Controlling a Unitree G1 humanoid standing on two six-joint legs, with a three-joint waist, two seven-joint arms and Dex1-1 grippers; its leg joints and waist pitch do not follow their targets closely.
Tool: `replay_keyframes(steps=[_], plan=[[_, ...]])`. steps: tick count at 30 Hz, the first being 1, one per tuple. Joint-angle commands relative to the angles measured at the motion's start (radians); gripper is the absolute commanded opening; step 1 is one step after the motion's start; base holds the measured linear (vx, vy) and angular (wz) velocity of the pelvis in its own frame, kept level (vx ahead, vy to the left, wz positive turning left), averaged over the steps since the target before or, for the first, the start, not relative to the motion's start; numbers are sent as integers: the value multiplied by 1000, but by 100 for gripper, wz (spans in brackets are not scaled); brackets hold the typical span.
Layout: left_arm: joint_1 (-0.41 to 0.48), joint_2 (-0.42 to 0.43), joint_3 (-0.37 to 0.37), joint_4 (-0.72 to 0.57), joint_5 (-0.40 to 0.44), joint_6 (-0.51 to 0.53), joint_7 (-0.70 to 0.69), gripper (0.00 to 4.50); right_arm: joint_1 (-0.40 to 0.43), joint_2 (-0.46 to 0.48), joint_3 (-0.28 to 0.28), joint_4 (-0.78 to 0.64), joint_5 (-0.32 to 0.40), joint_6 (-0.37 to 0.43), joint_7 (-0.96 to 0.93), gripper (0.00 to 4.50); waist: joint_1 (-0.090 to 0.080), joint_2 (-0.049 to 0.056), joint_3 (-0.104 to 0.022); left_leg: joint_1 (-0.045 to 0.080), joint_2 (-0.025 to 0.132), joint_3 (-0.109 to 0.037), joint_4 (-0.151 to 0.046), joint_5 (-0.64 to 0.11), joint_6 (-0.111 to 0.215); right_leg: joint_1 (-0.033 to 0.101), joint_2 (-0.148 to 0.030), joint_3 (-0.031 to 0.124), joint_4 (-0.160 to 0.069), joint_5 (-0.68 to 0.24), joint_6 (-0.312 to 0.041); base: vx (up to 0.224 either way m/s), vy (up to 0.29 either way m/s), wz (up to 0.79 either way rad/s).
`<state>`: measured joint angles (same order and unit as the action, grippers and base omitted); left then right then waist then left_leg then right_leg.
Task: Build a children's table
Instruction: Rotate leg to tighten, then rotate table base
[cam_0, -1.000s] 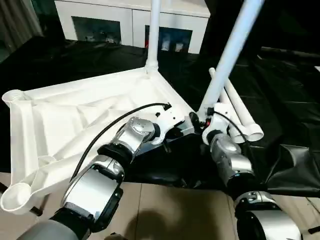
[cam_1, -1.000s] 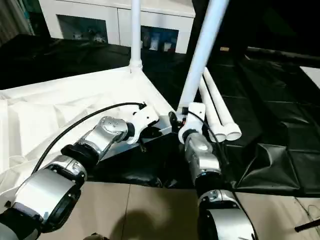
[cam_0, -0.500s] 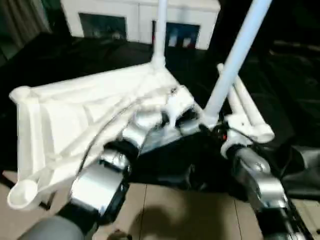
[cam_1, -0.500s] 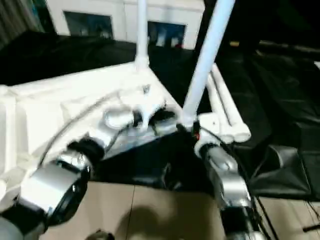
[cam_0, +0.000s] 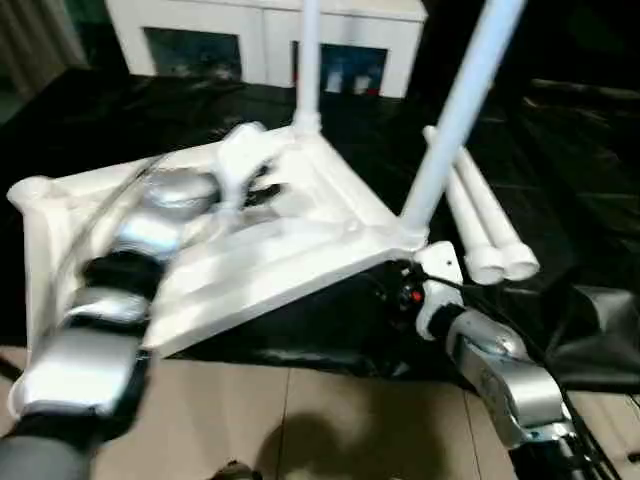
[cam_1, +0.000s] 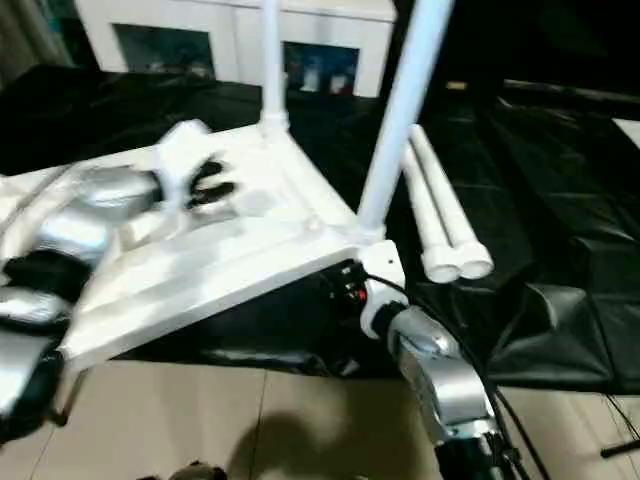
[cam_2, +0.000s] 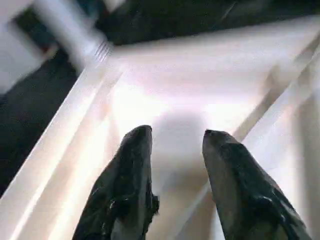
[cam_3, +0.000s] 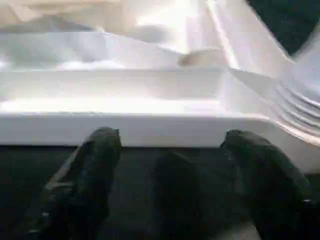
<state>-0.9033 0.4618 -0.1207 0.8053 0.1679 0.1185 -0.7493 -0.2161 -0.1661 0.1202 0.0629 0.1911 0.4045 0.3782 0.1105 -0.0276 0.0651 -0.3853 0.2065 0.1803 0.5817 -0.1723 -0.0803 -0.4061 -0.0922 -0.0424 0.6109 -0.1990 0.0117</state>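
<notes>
The right gripper (cam_3: 170, 150), fingers spread wide and empty, sits just below the near edge of the upturned children's table (cam_0: 300, 250), beside the corner where a leg (cam_0: 455, 115) stands. The left gripper (cam_2: 175, 150) hovers partly open over the ribbed underside, holding nothing. Beyond the right gripper, closer to it than to the left, two loose legs (cam_0: 480, 225) lie on the black cover, long axes running away from it.

Open black surface (cam_0: 590, 190) is left at right; two loose legs (cam_0: 480, 225) and upright legs (cam_0: 455, 120) block the middle.

head views downward, wrists close (tabletop (cam_0: 300, 250) shared)
</notes>
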Motion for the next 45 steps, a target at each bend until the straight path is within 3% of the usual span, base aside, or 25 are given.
replay_keyframes(steps=[1, 2, 3, 7, 9, 13, 15, 16, 17, 18, 22, 23, 24, 28, 29, 33, 35, 36, 37, 38, 39, 40, 42, 45], plan=[[33, 73, 0, -80, 60, 76, 30, 157, -5, 2, -7, 0, 13, 28, -7, 334, -1, 10, -79, 30, 18, -2, -63, -85, 11, 51, -36, 27, -37, 131, -236, 0, 0, 0], [46, 100, 6, -100, 74, 101, 54, 150, -5, 3, -6, 2, 10, 30, -9, 314, -1, 14, -78, 26, 17, -5, -66, -85, 3, 52, -36, 26, -33, 130, -228, 0, 0, 0], [67, 135, 8, -134, 94, 134, 83, 116, -4, 5, -8, 3, 9, 33, -11, 294, -1, 8, -78, 29, 18, -3, -66, -99, -6, 52, -37, 27, -36, 113, -219, 0, 0, 0], [124, 229, 19, -181, 169, 202, 183, 103, -3, 2, -15, 17, 2, 41, -15, 256, 0, 6, -73, 27, 19, -5, -72, -131, -25, 50, -39, 28, -39, 33, -196, 0, 0, 0], [150, 277, 23, -185, 197, 225, 195, 69, -3, -8, -19, 20, -1, 49, -10, 245, 0, 7, -72, 32, 18, -3, -73, -153, -36, 44, -38, 30, -45, -17, -181, 0, 0, 0], [177, 303, 17, -187, 195, 243, 169, 55, -10, -17, -26, 39, -9, 47, -16, 205, 3, 9, -72, 34, 17, -4, -74, -175, -53, 39, -38, 31, -46, -32, -180, 0, 0, 0], [194, 299, 8, -182, 174, 249, 131, 23, -13, -19, -29, 49, -11, 44, -20, 191, 4, 7, -73, 30, 15, -6, -76, -179, -61, 41, -39, 30, -45, -32, -180, 0, 0, 0], [206, 291, 3, -189, 160, 252, 113, 25, -13, -19, -31, 52, -10, 44, -20, 179, 4, 7, -73, 29, 15, -6, -76, -182, -61, 41, -39, 30, -44, -31, -182, 0, 0, 0], [216, 277, 1, -193, 142, 245, 96, 30, -13, -19, -32, 59, -10, 43, -19, 167, 6, 12, -75, 30, 15, -7, -75, -187, -63, 41, -40, 30, -43, -30, -185, 0, 0, 0], [222, 257, 5, -195, 125, 247, 90, 20, -15, -17, -31, 76, -13, 37, -22, 160, 7, 10, -75, 30, 14, -6, -75, -190, -64, 41, -40, 30, -44, -20, -191, 0, 0, 0], [226, 231, -25, -167, 135, 238, 64, 0, -48, 3, -20, 171, -34, 5, -44, 123, 7, 11, -77, 26, 12, -8, -74, -207, -68, 44, -42, 29, -45, -23, -201, 0, 0, 0], [225, 231, -38, -155, 144, 231, 52, 0, -63, 12, -15, 199, -39, -3, -48, 115, 6, 17, -77, 25, 11, -10, -73, -212, -70, 44, -41, 29, -44, -27, -201, 0, 0, 0], [225, 231, -38, -155, 144, 231, 52, 0, -63, 12, -15, 199, -39, -3, -48, 109, 2, 11, -76, 23, 11, -11, -74, -219, -70, 46, -41, 29, -45, -37, -200, 0, 0, 0], [227, 238, -88, -123, 167, 219, -4, 0, -154, 56, -9, 344, -62, -50, -69, 71, -6, 14, -77, 26, 11, -12, -74, -235, -74, 43, -43, 30, -45, -55, -207, 0, 0, 0], [233, 238, -104, -129, 163, 224, -42, 0, -210, 79, -19, 427, -63, -82, -85, 64, -6, 16, -77, 28, 13, -12, -74, -241, -76, 42, -44, 30, -46, -65, -211, 0, 0, 0], [252, 235, -121, -175, 137, 245, -123, 0, -298, 117, -35, 555, -59, -129, -101, 26, -10, 9, -78, 27, 15, -10, -73, -215, -73, 42, -44, 29, -39, -46, -232, 0, 0, 0], [277, 219, -124, -248, 89, 274, -193, 0, -354, 141, -33, 640, -71, -161, -95, 10, -13, -14, -79, 27, 16, -6, -72, -198, -61, 44, -44, 29, -37, -34, -239, 0, 0, 0], [277, 219, -124, -248, 89, 274, -193, 0, -354, 141, -33, 640, -71, -161, -95, 4, -12, -8, -78, 24, 17, -8, -73, -191, -59, 45, -46, 29, -34, -36, -242, 0, 0, 0], [289, 205, -125, -292, 61, 291, -224, 0, -372, 151, -27, 667, -76, -170, -83, 4, -11, -15, -77, 27, 17, -4, -72, -178, -51, 43, -44, 29, -37, -29, -240, 0, 0, 0], [301, 187, -124, -337, 27, 311, -255, 0, -386, 159, -20, 693, -80, -180, -73, 4, -9, -6, -78, 28, 17, -4, -71, -165, -47, 42, -43, 29, -33, -15, -242, 0, 0, 0], [304, 181, -123, -351, 16, 317, -263, 0, -389, 161, -17, 700, -82, -183, -70, 4, -9, -6, -79, 28, 17, -4, -71, -156, -50, 42, -41, 28, -30, 5, -242, 0, 0, 0], [311, 167, -121, -381, -10, 327, -281, 0, -394, 163, -12, 710, -85, -188, -66, 4, -9, -17, -80, 27, 17, -3, -70, -151, -48, 44, -41, 27, -30, 13, -244, 0, 0, 0], [315, 140, -117, -413, -37, 340, -293, 0, -408, 169, -14, 740, -87, -207, -63, 4, -6, -13, -79, 29, 16, 0, -69, -153, -43, 42, -42, 28, -31, 7, -242, 0, 0, 0], [304, 68, -116, -425, -71, 320, -295, 0, -427, 181, -16, 765, -84, -236, -43, 4, -7, -16, -77, 28, 16, -1, -72, -192, -54, 43, -43, 29, -37, -41, -229, 0, 0, 0]])
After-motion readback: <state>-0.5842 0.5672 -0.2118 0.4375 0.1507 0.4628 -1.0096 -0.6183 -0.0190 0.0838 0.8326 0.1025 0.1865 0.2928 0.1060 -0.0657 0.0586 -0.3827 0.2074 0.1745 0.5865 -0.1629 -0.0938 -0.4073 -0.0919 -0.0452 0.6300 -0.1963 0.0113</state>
